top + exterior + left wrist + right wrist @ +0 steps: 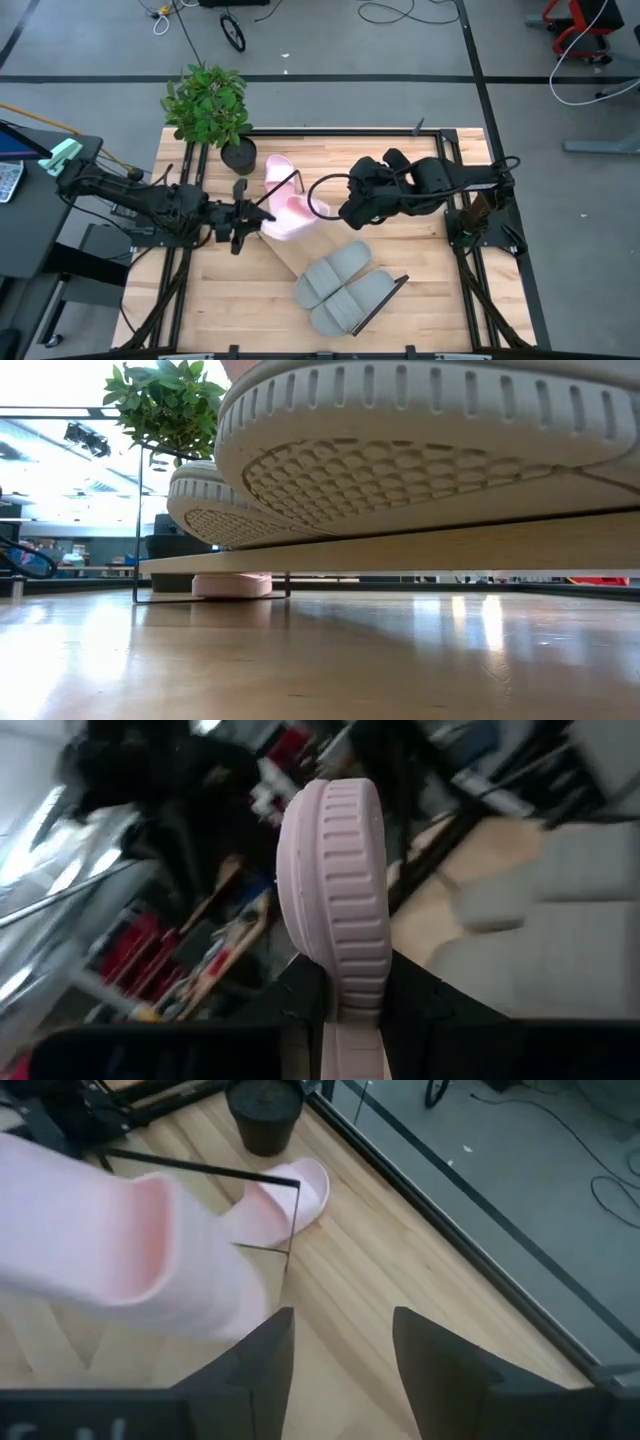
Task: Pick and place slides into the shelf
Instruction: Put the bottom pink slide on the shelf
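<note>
Grey slides: the two lie side by side on the near end of the shelf, soles down, straps up. In the low view their pale treaded soles fill the frame from close by, resting on the board's edge.
Shelf: a long light-wood board lying slantwise on the tabletop, with a thin dark wire frame at its near end and another at its far end beside the pink slides.
Table: a larger wooden top under the shelf; dark frame rails run along its left and right sides.
Left gripper: it reaches in from the left at mid-table; the fingers are pinched narrowly on the held pink slide. The left wrist view shows that slide's ribbed edge standing up between the dark fingers.
Right gripper: it hangs over the middle of the table, just right of the held pink slide. In the right wrist view its fingers stand apart with bare wood between them, gripping nothing; the held pink slide is just beside them.
Second pink slide: it lies on the tabletop beyond the held one, by the shelf's far wire frame and near the pot.
Potted plant: green leaves in a dark pot, at the far left corner of the table.
</note>
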Motion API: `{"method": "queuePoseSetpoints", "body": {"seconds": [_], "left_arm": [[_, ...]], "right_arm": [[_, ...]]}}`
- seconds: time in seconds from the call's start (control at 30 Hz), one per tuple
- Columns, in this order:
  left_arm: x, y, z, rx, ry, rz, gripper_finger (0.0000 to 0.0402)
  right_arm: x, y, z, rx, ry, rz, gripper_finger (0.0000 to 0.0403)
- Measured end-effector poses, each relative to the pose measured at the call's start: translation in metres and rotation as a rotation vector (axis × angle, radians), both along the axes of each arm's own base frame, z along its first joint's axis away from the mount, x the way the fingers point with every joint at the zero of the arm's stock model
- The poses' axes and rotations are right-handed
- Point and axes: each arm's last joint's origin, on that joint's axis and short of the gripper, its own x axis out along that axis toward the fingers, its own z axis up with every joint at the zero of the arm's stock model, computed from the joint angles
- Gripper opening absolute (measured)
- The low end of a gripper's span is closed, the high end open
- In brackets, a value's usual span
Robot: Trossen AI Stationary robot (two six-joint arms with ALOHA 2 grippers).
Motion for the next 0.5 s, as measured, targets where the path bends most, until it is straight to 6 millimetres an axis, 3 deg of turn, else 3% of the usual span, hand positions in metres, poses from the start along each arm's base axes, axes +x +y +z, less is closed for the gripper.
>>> {"method": "queuePoseSetpoints", "body": {"seconds": [0.13, 0.3, 0.5], "left_arm": [[-0.005, -0.001, 0.001, 0.008, 0.008, -0.071, 0.0070], [-0.007, 0.003, -0.009, 0.106, 0.103, 0.007, 0.0070], [-0.007, 0.002, -0.004, 0.107, 0.054, -0.019, 0.0069]], "right_arm": [[0.003, 0.001, -0.012, 0.005, 0.035, -0.019, 0.0172], [0.009, 0.003, -0.024, 0.022, 0.037, -0.049, 0.0168], [0.014, 0.004, -0.029, 0.027, 0.021, -0.048, 0.0160]]}}
